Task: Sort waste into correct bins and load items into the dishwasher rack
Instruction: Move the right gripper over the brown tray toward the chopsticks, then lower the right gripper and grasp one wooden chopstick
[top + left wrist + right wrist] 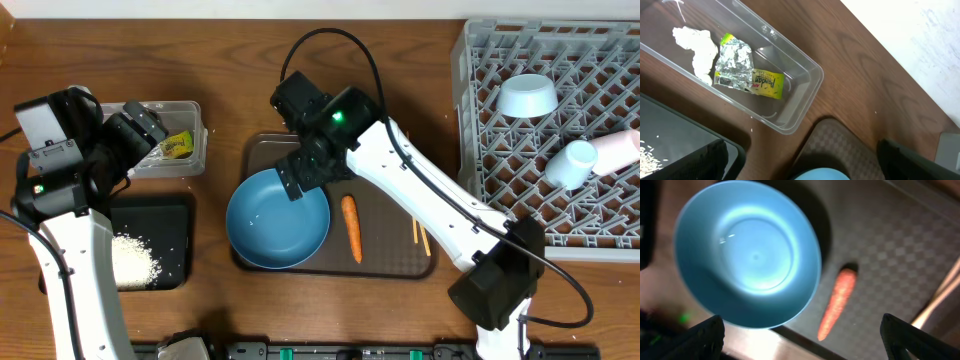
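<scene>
**Carrot (836,302) and dark-blue bowl (747,255) lie below my right gripper (801,322); both my grippers are wide open and empty**

On the right, my fingers stand spread to their full width with nothing between them. Straight below them the dark-blue bowl stands upright and empty on the brown serving tray (890,245). Seen from overhead, I hover over the bowl's rim. A little farther out from my fingers, the carrot lies flat on the same tray, close to the bowl but apart from it. Farther out again, near the tray's edge, lie the wooden chopsticks (945,292). Well beyond them stands the grey dishwasher rack (480,100). A small light-blue bowl (527,95) and a pale-blue cup (572,163) rest on its lattice floor, the cup lying on its side.

My left gripper (805,150) is likewise fully spread and holds nothing. It hangs by the end of the clear plastic tub (795,102). Out past my fingertips, inside the tub, the crumpled silver wrapper (735,65) touches the yellow-green packet (767,84). A white crumpled lump (697,47) sits just beside them. Close to one of my fingers the black tray (685,135) lies just beside the tub, holding a heap of white rice (132,260). A corner of the brown serving tray and a sliver of the dark-blue bowl show between my two left fingers.
</scene>
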`<action>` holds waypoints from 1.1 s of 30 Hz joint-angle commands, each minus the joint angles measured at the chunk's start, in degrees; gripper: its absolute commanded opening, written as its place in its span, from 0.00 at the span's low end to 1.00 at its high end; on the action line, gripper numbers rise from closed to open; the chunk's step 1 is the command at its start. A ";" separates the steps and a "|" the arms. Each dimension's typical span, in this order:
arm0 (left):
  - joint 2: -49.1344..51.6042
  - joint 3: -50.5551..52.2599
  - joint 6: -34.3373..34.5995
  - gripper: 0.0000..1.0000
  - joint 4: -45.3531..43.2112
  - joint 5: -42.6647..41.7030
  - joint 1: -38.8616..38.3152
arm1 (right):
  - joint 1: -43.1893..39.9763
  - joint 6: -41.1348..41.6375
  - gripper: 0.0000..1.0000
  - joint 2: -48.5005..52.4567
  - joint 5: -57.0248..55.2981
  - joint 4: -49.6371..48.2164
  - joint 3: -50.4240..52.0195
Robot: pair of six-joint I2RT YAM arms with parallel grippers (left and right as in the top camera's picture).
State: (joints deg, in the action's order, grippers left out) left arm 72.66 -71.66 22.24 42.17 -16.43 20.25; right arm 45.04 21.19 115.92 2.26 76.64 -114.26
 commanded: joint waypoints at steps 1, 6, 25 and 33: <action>0.26 0.17 -0.55 0.98 0.04 -0.50 0.31 | 0.28 4.07 0.99 1.36 -6.19 0.20 0.02; 0.26 0.17 -0.55 0.98 0.04 -0.50 0.31 | -1.44 5.09 0.99 0.83 -12.55 1.86 -0.02; 0.26 0.17 -0.55 0.98 0.04 -0.50 0.31 | -11.72 0.00 0.99 -0.50 -7.26 8.98 0.39; 0.26 0.17 -0.55 0.98 0.04 -0.50 0.31 | -15.50 0.22 0.99 -0.50 -8.22 7.78 0.39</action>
State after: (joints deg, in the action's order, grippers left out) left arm 72.66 -71.66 22.24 42.17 -16.43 20.25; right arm 31.51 21.89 116.73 -4.43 84.16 -114.24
